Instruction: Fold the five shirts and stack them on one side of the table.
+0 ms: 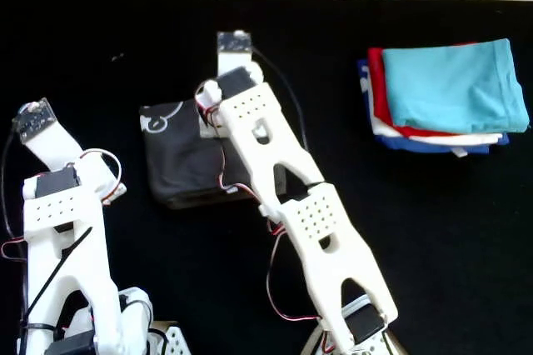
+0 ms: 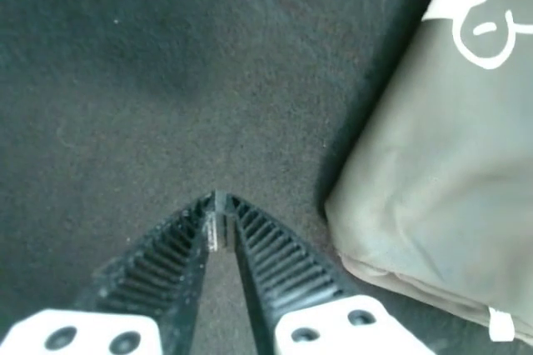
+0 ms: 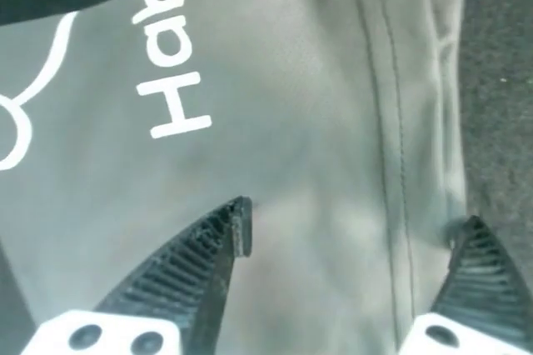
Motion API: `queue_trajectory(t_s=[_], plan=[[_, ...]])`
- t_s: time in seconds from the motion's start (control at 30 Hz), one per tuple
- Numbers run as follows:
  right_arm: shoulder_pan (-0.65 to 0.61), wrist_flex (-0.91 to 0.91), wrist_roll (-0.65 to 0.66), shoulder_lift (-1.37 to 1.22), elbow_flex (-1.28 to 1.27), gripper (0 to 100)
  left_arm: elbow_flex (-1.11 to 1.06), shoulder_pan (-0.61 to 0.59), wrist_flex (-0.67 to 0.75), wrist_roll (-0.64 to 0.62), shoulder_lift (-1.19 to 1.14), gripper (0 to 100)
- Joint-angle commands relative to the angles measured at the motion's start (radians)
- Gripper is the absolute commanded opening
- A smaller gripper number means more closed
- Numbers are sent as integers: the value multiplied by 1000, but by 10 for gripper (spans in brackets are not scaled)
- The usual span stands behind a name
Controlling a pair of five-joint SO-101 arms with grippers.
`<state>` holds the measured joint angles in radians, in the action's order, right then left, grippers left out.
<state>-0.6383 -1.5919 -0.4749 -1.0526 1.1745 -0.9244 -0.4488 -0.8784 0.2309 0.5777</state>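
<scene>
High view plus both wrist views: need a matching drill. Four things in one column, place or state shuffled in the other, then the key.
Things
1. left tool
2. right tool
3. black shirt
4. turquoise shirt

Place or state
A. on top of the stack at one side
B. open, over the black shirt
C. shut, over bare table beside the black shirt
D. folded, lying mid-table, apart from the stack

Pairs: 1-C, 2-B, 3-D, 4-A
</scene>
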Motion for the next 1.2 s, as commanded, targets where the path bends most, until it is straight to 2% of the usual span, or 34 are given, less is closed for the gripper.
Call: queue_trajectory(t_s=[0.0, 0.2, 0.27, 0.33, 0.4, 0.47, 0.53, 0.7, 0.83, 0.93, 1.03, 1.17], plan=[[10, 82, -12, 13, -85, 364, 4, -10, 14, 9, 5, 9], [51, 130, -9, 13, -173, 341, 4, -10, 12, 9, 5, 9], [61, 130, -6, 13, -189, 272, 5, -10, 11, 9, 7, 9], [71, 127, 6, 13, -206, 158, 7, -10, 11, 9, 7, 9], [77, 131, 77, 12, -222, 53, 7, -10, 9, 6, 7, 9], [88, 131, 164, 12, -225, 15, 7, -10, 9, 5, 7, 9], [111, 127, 215, 12, -223, 7, 7, -10, 9, 5, 7, 9], [191, 67, 229, 25, -194, 7, 5, -10, 8, 5, 7, 9], [257, -70, 232, 24, -5, 7, 4, -10, 8, 5, 7, 9], [294, -168, 316, 19, 179, 6, 5, -5, 11, 5, 7, 9], [338, -174, 353, 27, 268, 6, 7, -2, 15, 5, 7, 9], [360, -174, 358, 117, 249, 6, 7, -2, 15, 5, 7, 9]])
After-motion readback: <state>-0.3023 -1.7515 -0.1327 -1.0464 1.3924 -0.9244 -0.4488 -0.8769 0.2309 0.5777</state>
